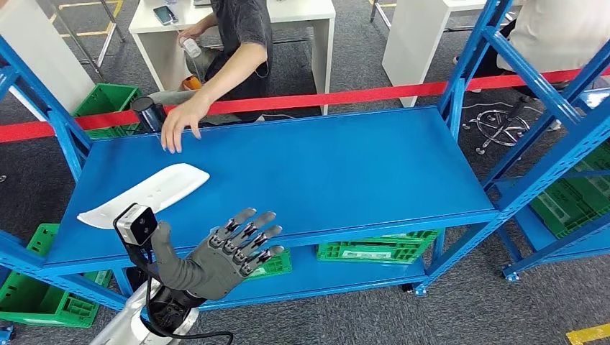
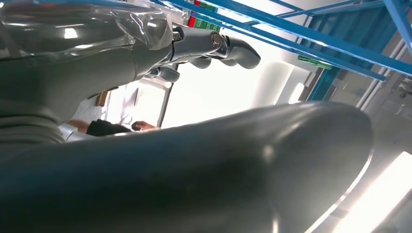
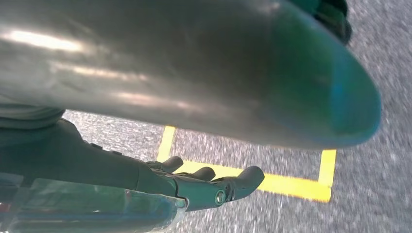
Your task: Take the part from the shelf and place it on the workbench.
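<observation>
One white part [image 1: 147, 192] lies on the blue shelf [image 1: 324, 172], just beyond the left hand [image 1: 223, 255], whose fingers are spread and empty, apparently ready to grasp; right hand [image 3: 194, 182] hangs open.

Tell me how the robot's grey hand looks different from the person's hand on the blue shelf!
The robot's grey left hand is over the blue metal shelf's near edge; the person's hand is at its far edge. The robot's hand has dark jointed fingers; the person's hand is bare. Both have spread fingers, hold nothing, and are near the flat white part.
</observation>
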Motion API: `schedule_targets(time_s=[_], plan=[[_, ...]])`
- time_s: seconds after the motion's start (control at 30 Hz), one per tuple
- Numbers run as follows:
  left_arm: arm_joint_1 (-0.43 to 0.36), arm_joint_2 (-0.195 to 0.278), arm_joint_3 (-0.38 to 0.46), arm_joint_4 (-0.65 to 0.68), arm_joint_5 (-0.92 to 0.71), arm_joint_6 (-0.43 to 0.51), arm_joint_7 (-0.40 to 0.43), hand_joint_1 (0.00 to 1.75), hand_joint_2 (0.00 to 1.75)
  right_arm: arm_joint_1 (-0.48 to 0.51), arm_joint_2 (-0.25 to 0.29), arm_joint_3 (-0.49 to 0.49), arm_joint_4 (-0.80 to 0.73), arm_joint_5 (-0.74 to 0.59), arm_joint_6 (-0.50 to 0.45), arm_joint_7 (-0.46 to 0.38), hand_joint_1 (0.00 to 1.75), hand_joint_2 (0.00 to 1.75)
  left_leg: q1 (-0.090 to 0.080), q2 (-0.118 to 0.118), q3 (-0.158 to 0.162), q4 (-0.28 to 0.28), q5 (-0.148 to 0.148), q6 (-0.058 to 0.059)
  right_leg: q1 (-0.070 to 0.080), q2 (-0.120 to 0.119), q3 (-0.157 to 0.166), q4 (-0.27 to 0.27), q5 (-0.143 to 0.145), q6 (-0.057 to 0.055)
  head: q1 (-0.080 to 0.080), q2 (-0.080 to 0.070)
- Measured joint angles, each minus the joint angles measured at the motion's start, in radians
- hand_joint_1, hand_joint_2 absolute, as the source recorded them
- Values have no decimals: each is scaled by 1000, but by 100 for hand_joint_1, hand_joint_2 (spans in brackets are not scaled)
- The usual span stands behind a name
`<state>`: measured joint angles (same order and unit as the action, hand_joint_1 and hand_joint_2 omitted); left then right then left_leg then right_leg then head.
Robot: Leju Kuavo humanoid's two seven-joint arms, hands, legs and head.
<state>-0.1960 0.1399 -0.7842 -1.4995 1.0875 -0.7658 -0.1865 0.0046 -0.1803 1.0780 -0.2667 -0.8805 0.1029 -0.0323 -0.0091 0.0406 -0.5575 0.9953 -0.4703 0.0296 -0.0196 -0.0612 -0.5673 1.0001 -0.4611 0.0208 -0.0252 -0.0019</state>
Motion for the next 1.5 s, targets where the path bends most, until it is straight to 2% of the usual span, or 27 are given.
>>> schedule_targets(time_s=[0.03, 0.1, 0.2, 0.23, 0.27, 0.3, 0.37, 0.43, 0.53, 0.6, 0.7, 0.73, 0.77, 0.8, 0.83, 0.9, 0.97, 1.03, 1.07, 1.13, 1.2, 1.27, 1.3, 1.33, 1.4, 1.43, 1.5], plan=[[-1, -2, -5, 0, 3, 0, 3, 0, 0, 0, 2, 0, 0, -4, -2, -1, 0, 0, 2, -9, 0, -6, 6, 5, -1, -4, -1, 2, -1, 5, 0, 0], [-11, -9, -15, 2, 9, -4, 2, 0, 0, 3, 2, 0, 1, -15, -9, -6, 0, 0, 6, -25, 3, -21, 20, 17, -3, 13, -20, 42, -27, 5, 2, 0], [-29, -26, -30, 11, 13, -19, -5, 0, 0, 10, -5, -2, 1, -31, -22, -15, 0, 0, 6, -53, -1, -26, 30, 28, -4, 50, -105, 230, -109, -6, 5, 0], [-32, -31, -34, 15, 12, -23, -8, 0, 0, 13, -9, -2, 1, -33, -28, -17, 0, 0, 5, -64, -3, -25, 31, 29, -4, 54, -126, 276, -122, -4, 5, 0], [-34, -35, -37, 19, 11, -25, -13, 0, 0, 15, -14, -2, 1, -34, -33, -19, 0, 0, 4, -75, -4, -23, 31, 29, -4, 55, -130, 288, -120, 2, 5, 0], [-37, -39, -39, 21, 8, -26, -18, 0, 0, 16, -19, -2, 1, -33, -37, -22, 0, 0, 3, -86, -4, -20, 31, 28, -5, 58, -114, 255, -102, 10, 5, 0], [-44, -43, -40, 23, -3, -26, -31, 0, 0, 16, -30, -1, 1, -26, -42, -25, 0, 0, 2, -107, -7, -10, 28, 23, -7, 82, -46, 116, -50, 24, 6, 0], [-47, -44, -40, 24, -12, -25, -39, 0, 0, 15, -38, 3, 1, -18, -42, -26, 0, 0, -1, -125, -15, 1, 24, 15, -9, 100, -1, 22, -19, 20, 5, 0], [-46, -42, -39, 24, -17, -23, -43, 0, 0, 11, -40, 8, 0, -13, -40, -25, 0, 0, 1, -140, -27, 6, 25, 3, -6, 85, 4, 10, -11, 3, 5, 0], [-46, -39, -38, 23, -18, -23, -45, 0, 0, 10, -42, 12, -1, -12, -38, -25, 0, 0, 2, -116, -43, 39, 2, -8, -11, 68, 5, 7, -9, -8, 0, 0], [-46, -36, -38, 23, -18, -23, -47, 0, 0, 13, -44, 17, -2, -12, -37, -25, 0, 0, 11, -58, -128, 218, -89, -28, -10, 40, 4, 6, -10, -20, -6, 0], [-46, -35, -38, 23, -18, -23, -47, 0, 0, 14, -44, 19, -2, -12, -37, -25, 0, 0, 15, -51, -156, 274, -109, -32, -8, 29, 4, 6, -11, -20, -6, 0], [-45, -35, -38, 24, -18, -23, -47, 0, 0, 15, -45, 21, -2, -12, -37, -25, 0, 0, 18, -47, -169, 298, -109, -34, -7, 18, 4, 6, -12, -21, -6, 0], [-45, -34, -38, 24, -18, -23, -47, 0, 0, 14, -45, 21, -2, -12, -37, -25, 0, 0, 19, -43, -161, 283, -92, -33, -7, 7, 4, 6, -13, -20, -6, 0], [-45, -33, -38, 24, -18, -23, -47, 0, 0, 13, -45, 22, -2, -12, -37, -25, 0, 0, 19, -35, -133, 227, -61, -30, -5, -3, 6, 6, -13, -20, -6, 0], [-46, -33, -37, 23, -18, -23, -47, 0, 0, 11, -43, 22, -2, -12, -37, -25, 0, 0, 11, 8, -58, 84, -3, -16, 0, -22, 9, 6, -16, -18, -6, 0], [-48, -33, -36, 23, -18, -23, -47, 0, 0, 11, -43, 23, -2, -12, -37, -25, 0, 0, 0, 35, -24, 14, 15, -2, 5, -41, 12, 6, -19, -11, -6, 0], [-47, -32, -36, 23, -18, -23, -47, 0, 0, 10, -42, 23, -2, -12, -37, -25, 0, 0, -4, 14, -24, 3, 19, 7, 7, -64, 16, 1, -20, -2, -6, 0], [-47, -32, -35, 22, -18, -23, -47, 0, 0, 9, -42, 23, -2, -12, -37, -25, 0, 0, -2, 1, -19, -6, 25, 12, 6, -60, 17, 2, -23, 2, -5, 0], [-48, -33, -35, 22, -19, -23, -48, 0, 0, 8, -43, 24, -2, -12, -37, -25, 0, 0, 4, -24, -10, -26, 40, 22, 4, -13, -7, 55, -54, 0, -2, 0], [-49, -35, -35, 22, -24, -18, -48, 0, 0, 11, -44, 25, -2, -11, -37, -25, 0, 0, 7, -51, -10, -32, 45, 28, 1, 41, -69, 186, -109, -8, 2, 0], [-44, -35, -35, 22, -38, -10, -52, 0, 0, 14, -44, 28, -2, -11, -39, -26, 0, 0, 7, -77, -11, -31, 45, 28, 0, 54, -116, 280, -135, -4, 3, 0], [-41, -35, -35, 23, -47, -6, -56, 0, 0, 14, -44, 29, -2, -12, -40, -27, 0, 0, 7, -88, -10, -29, 45, 27, -1, 56, -117, 276, -125, 4, 3, 0], [-39, -35, -33, 23, -55, -3, -59, 0, 0, 12, -44, 30, -2, -13, -41, -28, 0, 0, 8, -97, -10, -25, 43, 24, -4, 56, -98, 229, -99, 15, 4, 0], [-35, -34, -30, 22, -69, 7, -64, 0, 0, 6, -42, 31, -2, -17, -42, -33, 0, 0, 8, -111, -12, -11, 33, 13, -9, 62, -40, 92, -39, 33, 5, 0], [-32, -33, -28, 21, -77, 13, -66, 0, 0, 1, -40, 31, -1, -19, -43, -34, 0, 0, 7, -115, -16, -2, 28, 7, -10, 66, -19, 44, -20, 32, 5, 0], [-26, -29, -23, 17, -91, 27, -69, 0, 0, -9, -35, 32, -1, -21, -44, -37, 0, 0, 4, -118, -23, 7, 22, -1, -7, 70, -10, 20, -12, 18, 5, 0]])
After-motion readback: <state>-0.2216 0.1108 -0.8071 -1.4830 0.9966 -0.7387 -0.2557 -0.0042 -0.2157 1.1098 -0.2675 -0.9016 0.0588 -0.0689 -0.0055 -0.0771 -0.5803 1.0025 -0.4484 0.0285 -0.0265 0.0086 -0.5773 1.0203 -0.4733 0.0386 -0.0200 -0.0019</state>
